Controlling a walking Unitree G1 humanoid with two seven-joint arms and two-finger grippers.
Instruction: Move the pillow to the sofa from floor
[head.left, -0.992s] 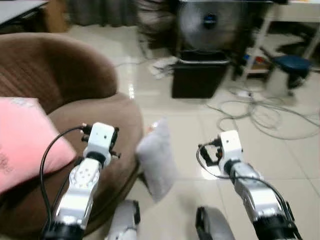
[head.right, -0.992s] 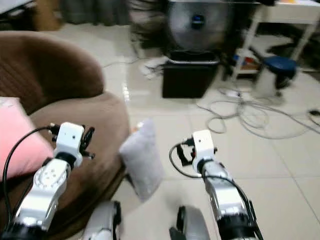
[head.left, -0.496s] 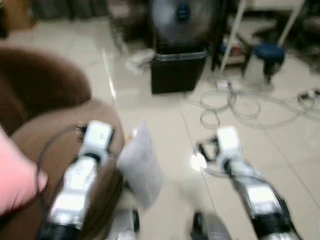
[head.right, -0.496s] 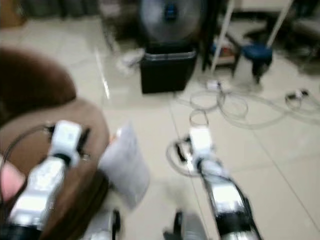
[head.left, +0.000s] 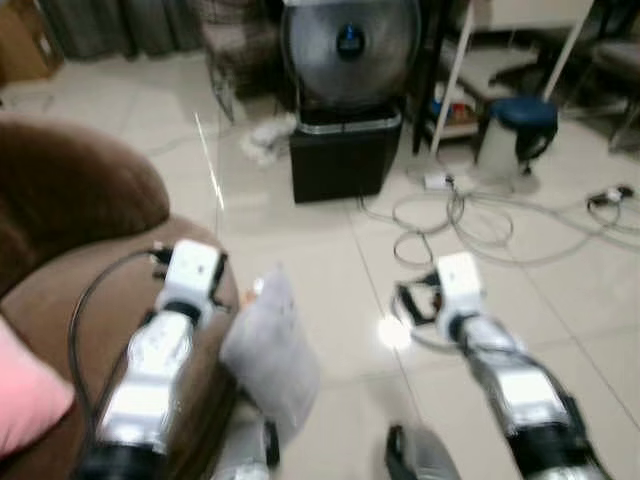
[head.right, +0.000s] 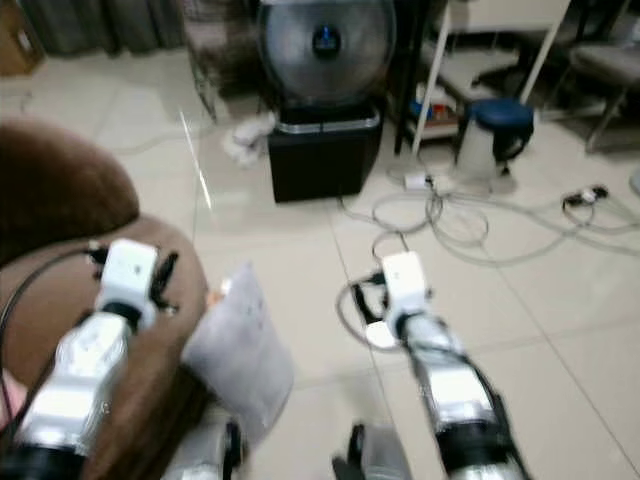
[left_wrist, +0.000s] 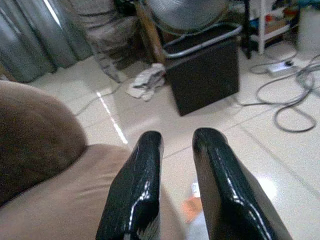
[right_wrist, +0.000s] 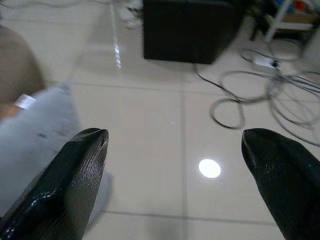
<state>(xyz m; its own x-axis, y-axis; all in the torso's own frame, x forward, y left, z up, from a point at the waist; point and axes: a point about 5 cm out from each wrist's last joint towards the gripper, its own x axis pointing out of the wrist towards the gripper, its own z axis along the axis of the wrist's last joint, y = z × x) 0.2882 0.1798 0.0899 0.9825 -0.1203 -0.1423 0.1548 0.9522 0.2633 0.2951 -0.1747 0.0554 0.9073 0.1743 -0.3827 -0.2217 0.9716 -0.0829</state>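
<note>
A grey pillow (head.left: 270, 350) stands on its edge on the tiled floor, leaning against the front of the round brown sofa (head.left: 80, 200). My left arm (head.left: 160, 350) reaches out over the sofa's seat edge, just left of the pillow. Its gripper (left_wrist: 177, 137) is shut with nothing between the fingers. My right arm (head.left: 500, 370) is held over bare floor to the right of the pillow. The right gripper (right_wrist: 174, 137) is wide open and empty, with the grey pillow (right_wrist: 35, 130) off to one side of it.
A pink pillow (head.left: 25, 395) lies on the sofa seat at the far left. Ahead stand a big fan (head.left: 350, 45) on a black box (head.left: 345, 150), crumpled cloths (head.left: 265, 140), loose cables (head.left: 470, 220), and a blue stool (head.left: 518, 120).
The camera has swung right, so the sofa and pink pillow slid toward the left edge. Both arms hold the same pose and the grey pillow stays against the sofa.
</note>
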